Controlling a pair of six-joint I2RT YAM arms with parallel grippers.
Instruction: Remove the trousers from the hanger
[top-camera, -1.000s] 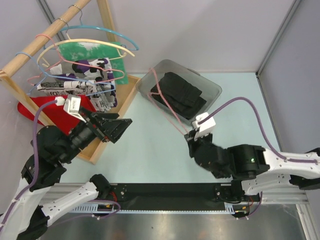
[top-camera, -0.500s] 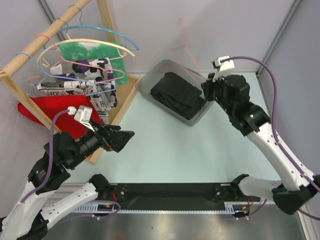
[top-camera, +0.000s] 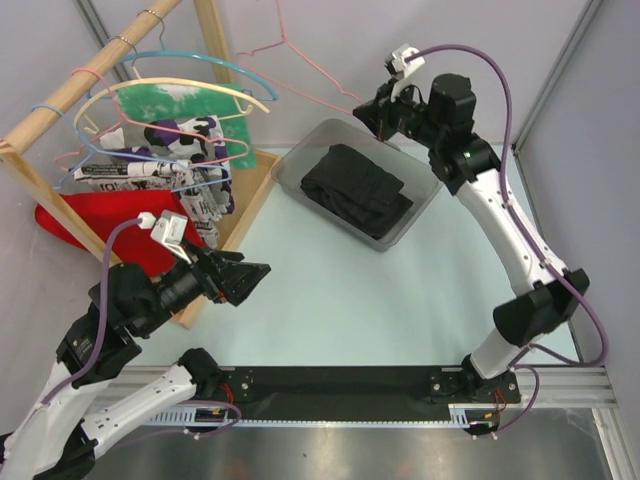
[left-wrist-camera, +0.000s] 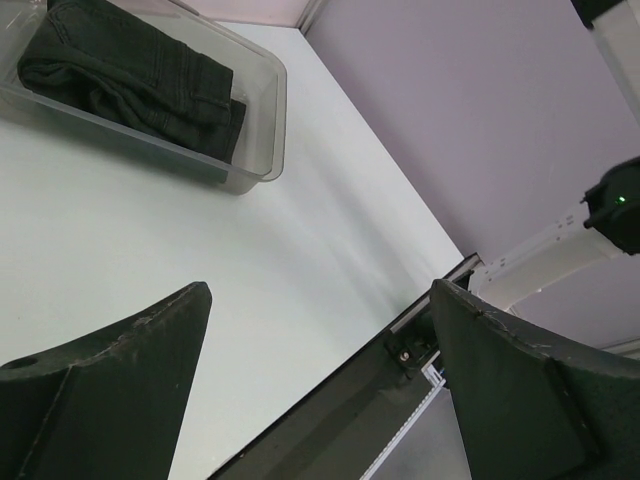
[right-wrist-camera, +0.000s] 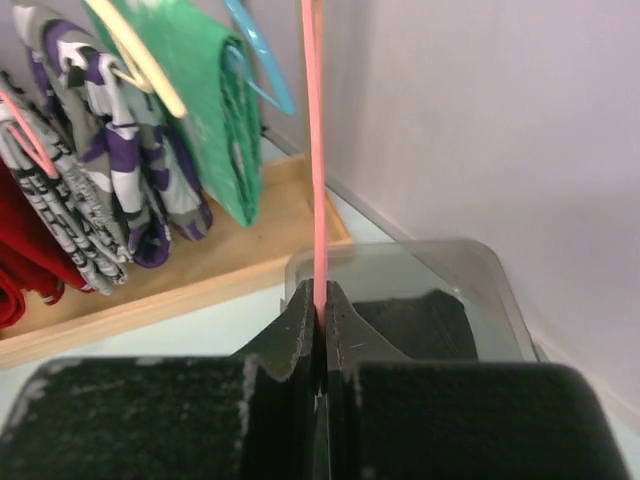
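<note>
right gripper (right-wrist-camera: 320, 297) pinches thin pink wire hanger (right-wrist-camera: 315, 150)

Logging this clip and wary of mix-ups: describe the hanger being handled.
At the far side of the table sits a clear bin holding the black trousers. Above it, the right end effector pinches a thin pink wire hanger. Unlike the hangers on the wooden rail at left, it is bare and off the rail.

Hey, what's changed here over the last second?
The right arm's fingers, shut on the pink hanger, swung up and away from the bin's near edge, lifting the hanger clear of the trousers. The trousers stayed in the bin. The left arm's fingers shifted slightly and remain open.
</note>
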